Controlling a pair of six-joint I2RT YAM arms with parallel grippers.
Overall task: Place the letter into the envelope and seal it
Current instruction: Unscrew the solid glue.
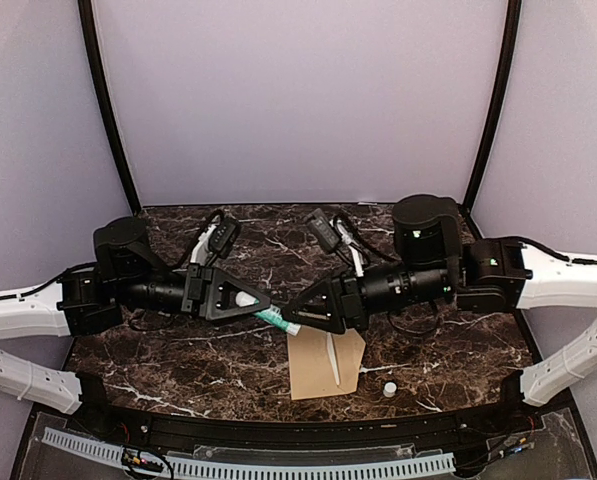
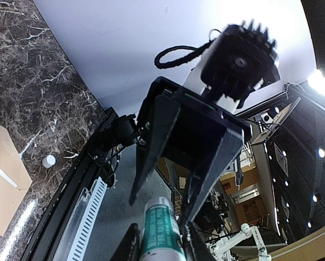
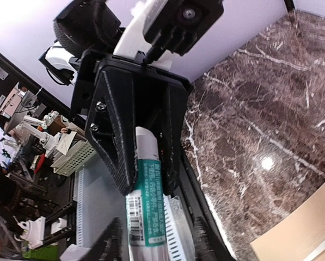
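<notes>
Green-and-white tube sits clenched in the left tool; the right tool stands released around its other end, while the kraft-brown paper envelope lies flat on the dark marble bench

The left pincer and the right pincer meet almost tip to tip above the dark marble desk, with a green-and-white tube bridging them. Just under the right pincer, toward the bases, lies the brown envelope with a white strip on it. A small white cap sits beside it.
</notes>
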